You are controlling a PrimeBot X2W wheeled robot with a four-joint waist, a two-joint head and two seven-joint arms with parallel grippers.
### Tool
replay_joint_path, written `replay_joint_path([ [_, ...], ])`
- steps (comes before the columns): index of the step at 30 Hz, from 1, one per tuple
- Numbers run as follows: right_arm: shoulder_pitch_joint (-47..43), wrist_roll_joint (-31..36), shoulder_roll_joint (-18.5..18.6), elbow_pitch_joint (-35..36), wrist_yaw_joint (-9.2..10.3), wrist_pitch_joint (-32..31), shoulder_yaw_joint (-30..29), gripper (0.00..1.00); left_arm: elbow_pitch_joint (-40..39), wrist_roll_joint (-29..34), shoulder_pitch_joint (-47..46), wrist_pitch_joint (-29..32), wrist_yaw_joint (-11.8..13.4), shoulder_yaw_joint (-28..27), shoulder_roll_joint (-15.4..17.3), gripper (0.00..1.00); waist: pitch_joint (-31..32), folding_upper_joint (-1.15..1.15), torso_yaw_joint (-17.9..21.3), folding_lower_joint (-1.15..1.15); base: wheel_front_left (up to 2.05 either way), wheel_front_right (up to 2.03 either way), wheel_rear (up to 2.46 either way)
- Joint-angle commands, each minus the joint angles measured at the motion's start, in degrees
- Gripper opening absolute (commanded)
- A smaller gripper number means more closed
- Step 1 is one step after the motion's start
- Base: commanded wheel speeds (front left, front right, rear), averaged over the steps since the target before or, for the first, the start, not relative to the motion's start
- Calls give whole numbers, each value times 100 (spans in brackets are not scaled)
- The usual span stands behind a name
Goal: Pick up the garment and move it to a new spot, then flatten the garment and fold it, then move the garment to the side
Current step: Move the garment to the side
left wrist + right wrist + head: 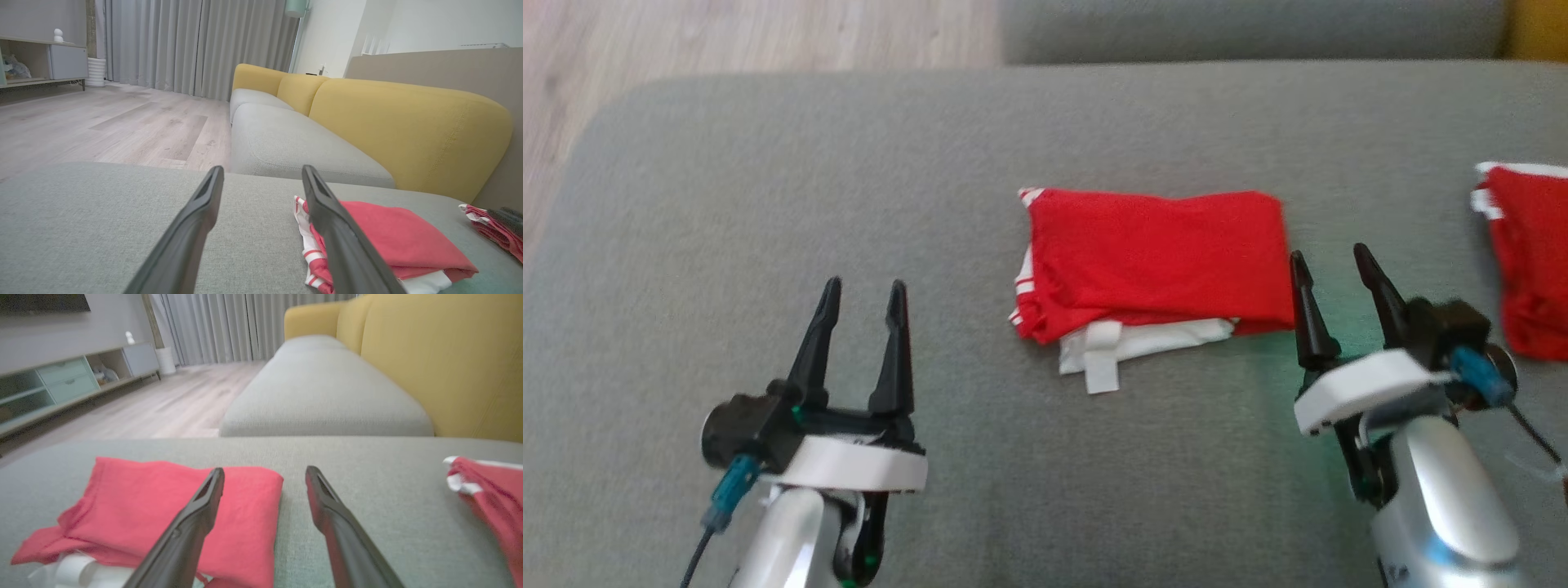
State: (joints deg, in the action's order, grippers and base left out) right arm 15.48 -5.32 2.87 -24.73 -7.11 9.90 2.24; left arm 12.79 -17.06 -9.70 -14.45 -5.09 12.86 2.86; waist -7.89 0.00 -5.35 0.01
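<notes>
Red garment (1156, 261), folded, with white layers showing at its near edge, lies mid-way across the grey sofa cushion (768, 204). My left hand (866, 283) hovers well to its left, fingers spread, holding nothing. My right hand (1330, 251) (likewise spread and empty) sits just beside its right edge. A second red cloth (1531, 261) lies far right.
</notes>
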Motion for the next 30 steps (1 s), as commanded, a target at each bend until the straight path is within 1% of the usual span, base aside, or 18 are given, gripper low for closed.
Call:
replay_joint_path([
  [1, 293, 57, 1, -24, -37, -89, 102, 100, -187, -21, -244, -54, 8, -109, 3, 100, -253, 0, -236, -1, 0, 0, 0],
  [2, 293, 57, 1, -24, -37, -89, 102, 100, -187, -21, -244, -54, 8, -109, 3, 100, -253, 0, -236, -1, 0, 0, 0],
  [9, 942, 26, 1, -1208, -37, -400, -243, 100, -157, -128, -438, -54, 83, 104, 2, 100, -469, 0, -534, -1, 0, 0, 0],
  [13, 1183, -10, 0, -1837, -37, -494, -192, 100, -161, -144, -471, -54, 111, 113, 2, 100, -501, 0, -604, -1, 0, 0, 0],
  [18, 1396, -90, 0, -2474, -37, -639, 128, 100, -197, -145, -519, -54, 130, 103, 2, 100, -534, 0, -618, -1, 0, 0, 0],
  [19, 1433, -116, 0, -2567, -37, -640, 159, 62, -199, -142, -527, -54, 133, 104, 2, 100, -531, 0, -616, -1, 0, 0, 0],
  [20, 1468, -135, 0, -2647, -37, -621, 183, 0, -200, -139, -533, -54, 136, 103, 2, 100, -523, 0, -611, -1, 0, 0, 0],
  [23, 1563, -192, 0, -2810, -37, -470, 293, 0, -203, -127, -528, -54, 145, 90, 2, 100, -474, 0, -569, -1, 0, 0, 0],
  [25, 1647, -74, 0, -2875, -37, -238, 379, 0, -193, -110, -489, -54, 145, 62, 2, 100, -373, 0, -483, -1, 0, 0, 0],
  [30, 1732, 600, 12, -2788, -37, 100, 296, 0, -169, -99, -405, -54, 129, 38, 2, 100, -123, 0, -281, -1, 0, 0, 0],
])
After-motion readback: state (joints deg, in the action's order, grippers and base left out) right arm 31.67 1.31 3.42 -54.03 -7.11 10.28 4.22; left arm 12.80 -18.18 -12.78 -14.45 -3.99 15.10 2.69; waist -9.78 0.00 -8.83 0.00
